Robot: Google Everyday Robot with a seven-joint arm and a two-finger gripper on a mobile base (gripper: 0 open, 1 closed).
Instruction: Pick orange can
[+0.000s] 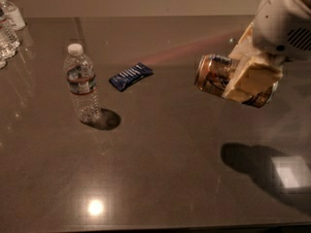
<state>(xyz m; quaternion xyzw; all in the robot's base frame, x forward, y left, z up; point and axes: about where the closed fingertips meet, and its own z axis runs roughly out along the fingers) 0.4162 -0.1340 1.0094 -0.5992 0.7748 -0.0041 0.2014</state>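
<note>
End effector (249,81) upper right, above the surface (160,164), cream-tan fingers (252,79) clamped on the orange can (213,74). Can: metallic copper-orange, dark scribbled graphics, silver rim. Arm housing (284,18): white, with a patch of small dark grille holes. Surface: glossy dark brown, faint pinkish streak, two bright white light spots. Water bottle (82,84): clear, white cap, dark label band. Snack wrapper (130,75): dark blue, pale print. Corner bottles (9,25) far left: clear, white labels.

The gripper (250,79) clamps the orange can (214,75) sideways above the table (160,169); its shadow lies below.
</note>
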